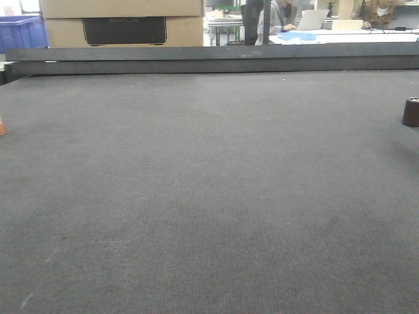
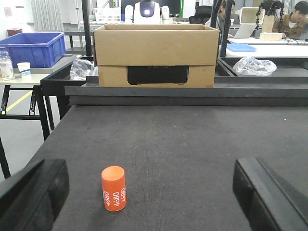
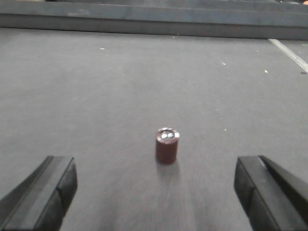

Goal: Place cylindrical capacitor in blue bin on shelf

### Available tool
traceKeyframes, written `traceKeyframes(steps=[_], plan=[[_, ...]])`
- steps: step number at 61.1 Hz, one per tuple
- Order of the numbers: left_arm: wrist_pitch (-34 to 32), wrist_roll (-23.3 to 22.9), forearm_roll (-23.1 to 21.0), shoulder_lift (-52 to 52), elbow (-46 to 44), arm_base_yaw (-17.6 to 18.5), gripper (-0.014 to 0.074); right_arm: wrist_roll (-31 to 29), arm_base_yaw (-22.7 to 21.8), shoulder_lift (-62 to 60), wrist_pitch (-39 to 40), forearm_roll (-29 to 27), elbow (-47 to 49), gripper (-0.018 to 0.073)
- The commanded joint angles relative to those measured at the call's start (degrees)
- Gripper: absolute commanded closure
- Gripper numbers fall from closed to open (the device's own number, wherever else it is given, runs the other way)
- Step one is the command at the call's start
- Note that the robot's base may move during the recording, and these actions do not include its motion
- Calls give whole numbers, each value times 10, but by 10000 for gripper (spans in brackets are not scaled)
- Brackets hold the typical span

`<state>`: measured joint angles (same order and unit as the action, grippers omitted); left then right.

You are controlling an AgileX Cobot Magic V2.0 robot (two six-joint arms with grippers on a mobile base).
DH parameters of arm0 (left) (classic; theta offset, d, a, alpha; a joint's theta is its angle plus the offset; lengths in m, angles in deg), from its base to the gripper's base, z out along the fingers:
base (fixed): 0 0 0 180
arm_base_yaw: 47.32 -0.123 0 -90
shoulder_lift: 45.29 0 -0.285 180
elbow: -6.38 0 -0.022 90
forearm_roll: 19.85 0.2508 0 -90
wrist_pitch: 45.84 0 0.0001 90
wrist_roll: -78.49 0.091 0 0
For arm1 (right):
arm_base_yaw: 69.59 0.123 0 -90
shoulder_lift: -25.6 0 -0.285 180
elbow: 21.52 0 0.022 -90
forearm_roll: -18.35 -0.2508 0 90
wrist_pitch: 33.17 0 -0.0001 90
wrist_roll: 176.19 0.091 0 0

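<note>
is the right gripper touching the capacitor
Apart. The right wrist view shows the cylindrical capacitor standing on the mat, with bare mat between it and each finger of the open right gripper.

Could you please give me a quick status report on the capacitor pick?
Left gripper and right gripper open, empty. Cylindrical capacitor upright on mat, just ahead of right jaws. Nothing between; orange cylinder over by the left.

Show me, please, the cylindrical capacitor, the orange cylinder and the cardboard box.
cylindrical capacitor point(image 3: 166, 150): right wrist view, its side wall.
orange cylinder point(image 2: 114, 190): left wrist view, its printed side.
cardboard box point(image 2: 154, 48): left wrist view, its front face.
</note>
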<state>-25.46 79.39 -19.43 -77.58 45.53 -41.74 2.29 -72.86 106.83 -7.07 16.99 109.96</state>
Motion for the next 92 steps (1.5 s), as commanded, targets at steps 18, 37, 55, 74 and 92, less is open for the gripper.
traceKeyframes(steps=[18,37,55,74,92], plan=[[1,-3,2,-1,-4,4,-6,0,-36,270,271,0,63,-10],[1,-3,2,-1,-4,4,-5,0,-36,413,260,0,209,-10],[1,-3,2,-1,-4,4,-5,0,-36,480,227,0,282,-10],[3,-3,2,-1,-4,4,-5,0,-36,492,220,0,284,294],[13,-3,-4,-1,-4,4,-5,0,-36,424,192,0,284,617]])
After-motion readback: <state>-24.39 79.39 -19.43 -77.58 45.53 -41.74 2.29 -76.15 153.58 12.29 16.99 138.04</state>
